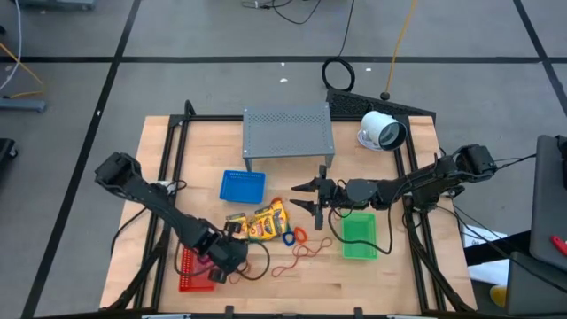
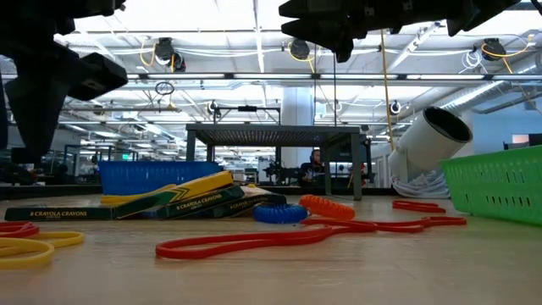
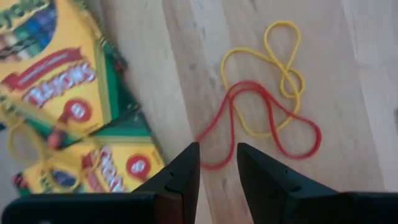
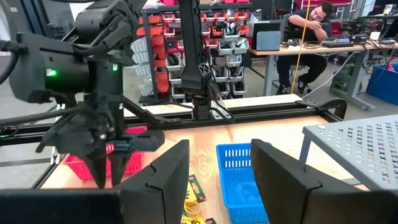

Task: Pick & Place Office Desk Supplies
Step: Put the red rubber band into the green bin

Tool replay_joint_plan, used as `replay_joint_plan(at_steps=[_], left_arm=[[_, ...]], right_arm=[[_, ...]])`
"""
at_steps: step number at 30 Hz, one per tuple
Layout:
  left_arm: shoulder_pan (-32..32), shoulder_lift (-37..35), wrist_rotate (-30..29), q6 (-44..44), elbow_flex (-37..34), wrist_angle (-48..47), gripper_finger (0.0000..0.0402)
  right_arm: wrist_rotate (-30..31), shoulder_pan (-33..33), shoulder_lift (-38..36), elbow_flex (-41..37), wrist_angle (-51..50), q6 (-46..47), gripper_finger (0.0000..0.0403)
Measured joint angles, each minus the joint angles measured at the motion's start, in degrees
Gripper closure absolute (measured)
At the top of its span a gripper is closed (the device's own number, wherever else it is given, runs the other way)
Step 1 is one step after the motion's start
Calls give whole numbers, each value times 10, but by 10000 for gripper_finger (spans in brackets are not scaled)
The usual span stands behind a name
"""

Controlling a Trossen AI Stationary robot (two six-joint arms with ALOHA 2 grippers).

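Observation:
Yellow crayon packs point(image 1: 261, 221) lie in a loose heap mid-table, seen also in the left wrist view point(image 3: 68, 93). A red rubber band point(image 3: 273, 121) and a yellow one point(image 3: 273, 68) lie crossed on the wood. My left gripper point(image 3: 217, 171) hovers above the red band's near end, pointing steeply down, open by a narrow gap, next to the red basket point(image 1: 197, 270). My right gripper point(image 1: 306, 197) hangs level and open above the table, between the blue basket point(image 1: 242, 185) and the green basket point(image 1: 359, 237), with nothing between its fingers point(image 4: 168, 171).
The grey perforated stand point(image 1: 288, 133) and a white round device point(image 1: 383, 131) sit at the far side. A blue coil band point(image 2: 279, 212), an orange one point(image 2: 326, 206) and a long red band point(image 2: 254, 241) lie near the packs. Bare wood shows along the near edge.

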Motion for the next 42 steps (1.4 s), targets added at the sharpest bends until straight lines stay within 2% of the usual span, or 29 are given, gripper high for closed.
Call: replay_joint_plan(at_steps=[15, 22, 42], left_arm=[[-8, 50, 3, 7, 0, 17, 284], [-12, 50, -40, 6, 0, 19, 284], [-12, 55, -64, 9, 0, 24, 284]], right_arm=[[0, 0, 0, 0, -3, 0, 243], [0, 0, 0, 0, -3, -2, 243], [0, 0, 0, 0, -4, -2, 243]])
